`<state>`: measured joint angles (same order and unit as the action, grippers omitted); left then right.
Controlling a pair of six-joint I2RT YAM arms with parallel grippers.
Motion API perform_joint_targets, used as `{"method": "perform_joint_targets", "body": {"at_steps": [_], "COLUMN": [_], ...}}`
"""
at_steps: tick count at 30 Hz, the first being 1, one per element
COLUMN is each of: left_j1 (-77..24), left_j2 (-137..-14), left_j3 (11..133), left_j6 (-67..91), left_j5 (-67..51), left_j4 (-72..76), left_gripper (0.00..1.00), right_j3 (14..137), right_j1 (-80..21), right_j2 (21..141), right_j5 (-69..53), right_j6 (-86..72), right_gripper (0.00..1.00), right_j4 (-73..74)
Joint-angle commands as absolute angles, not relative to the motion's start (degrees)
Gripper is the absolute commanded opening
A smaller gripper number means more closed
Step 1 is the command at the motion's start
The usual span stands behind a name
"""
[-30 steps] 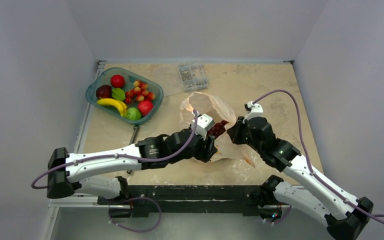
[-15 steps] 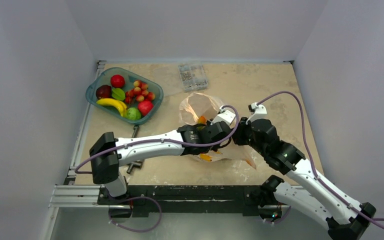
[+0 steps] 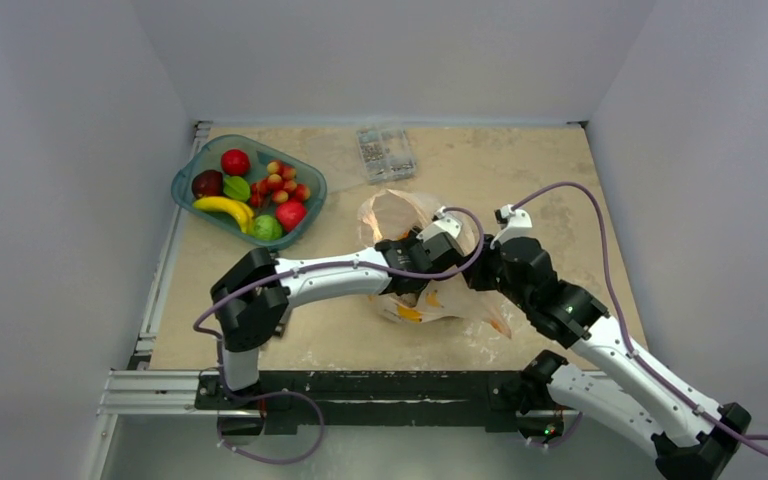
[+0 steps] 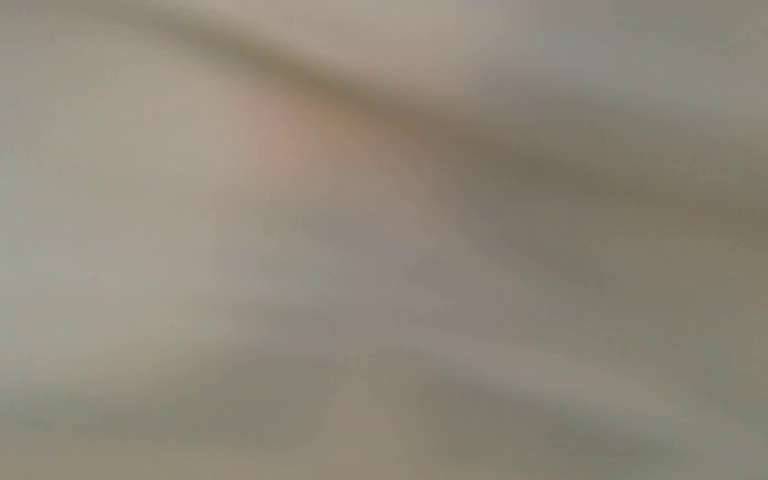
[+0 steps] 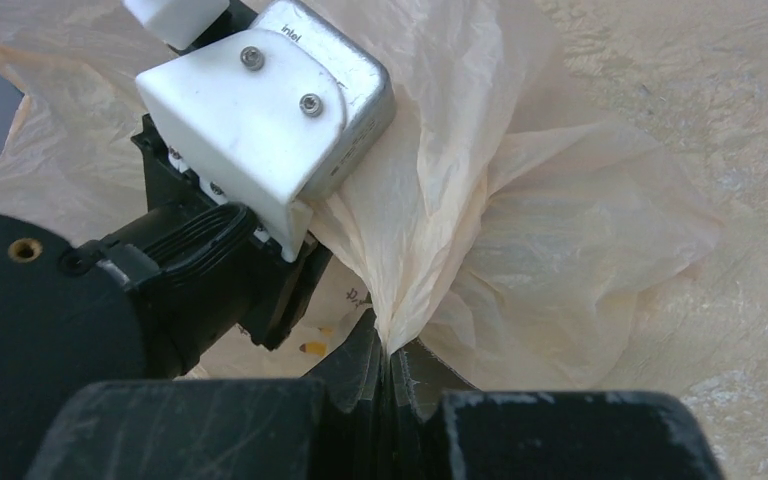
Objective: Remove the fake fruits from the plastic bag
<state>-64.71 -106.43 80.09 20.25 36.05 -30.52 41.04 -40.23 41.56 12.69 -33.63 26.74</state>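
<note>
Sitting far L on the table [image 3: 530, 170], a teal tray [image 3: 178, 185] holds fake fruits: a red apple [image 3: 235, 161] at the back, a dark red apple [image 3: 207, 183], a banana [image 3: 222, 206] along the near side, a lime [image 3: 267, 228], a cherry-like bunch [image 3: 281, 182] and a 2nd red apple [image 3: 291, 214]. A clear box of small parts [image 3: 385, 153] lies at the back near ctr, well apart from the tray. The L arm [image 3: 330, 277] stretches R across the table, w/ the L gripper [image 5: 278, 292] pushed into the plastic bag [image 3: 397, 212] at ctr. Its tips are hidden by film and the L wrist cam gives only pale blur, so can't tell if those fingers are apart or closed. The bag lies crumpled on the table, orange print [image 3: 407, 313] on its near side. The R gripper [image 5: 390, 362] is at the bag's R edge, fingers [image 5: 360, 355] closed tight on a pinched fold of bag film.
</note>
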Motion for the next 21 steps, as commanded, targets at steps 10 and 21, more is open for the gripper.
{"method": "perform_joint_targets", "body": {"at_steps": [10, 21], "left_j1": [-59.4, -55.7], "left_j2": [-112.4, -118.9], "left_j3": [85.8, 91.2], "left_j6": [10.2, 5.6], "left_j5": [38.6, 34.3], "left_j4": [-27.6, -28.9], "left_gripper": [0.54, 0.63], "right_j3": [42.7, 42.6], "right_j1": [-40.6, -40.6], "right_j2": [42.0, 41.9], "right_j5": [13.0, 13.2], "right_j6": [-34.2, -34.3], "right_gripper": [0.00, 0.00], "right_j4": [26.5, 26.2]}}
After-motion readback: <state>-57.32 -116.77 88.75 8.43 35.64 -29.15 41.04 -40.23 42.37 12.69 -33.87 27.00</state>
